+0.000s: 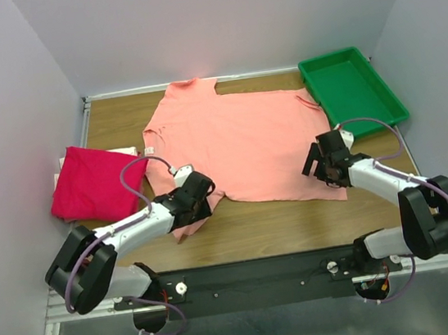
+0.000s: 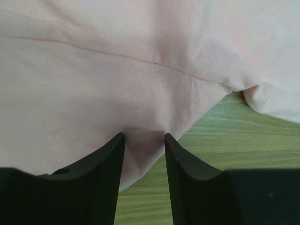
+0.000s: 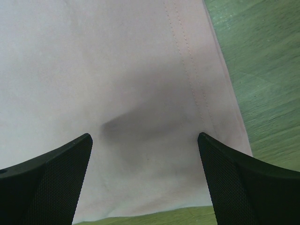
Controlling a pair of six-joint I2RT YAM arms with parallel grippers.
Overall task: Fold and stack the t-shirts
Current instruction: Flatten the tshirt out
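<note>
Between the jaws of the left gripper (image 2: 144,137): a tuck of the salmon t-shirt (image 1: 238,145) — jaws part open, not yet pinching it. The rest lies flat on the table (image 1: 298,225). Right gripper (image 3: 145,137) jaws are spread wide over the hemmed corner. Magenta t-shirt (image 1: 90,187) sits folded, well left of the left jaws. Judged step: first fold of the salmon one. Next — left jaws must close on the tuck.
</note>
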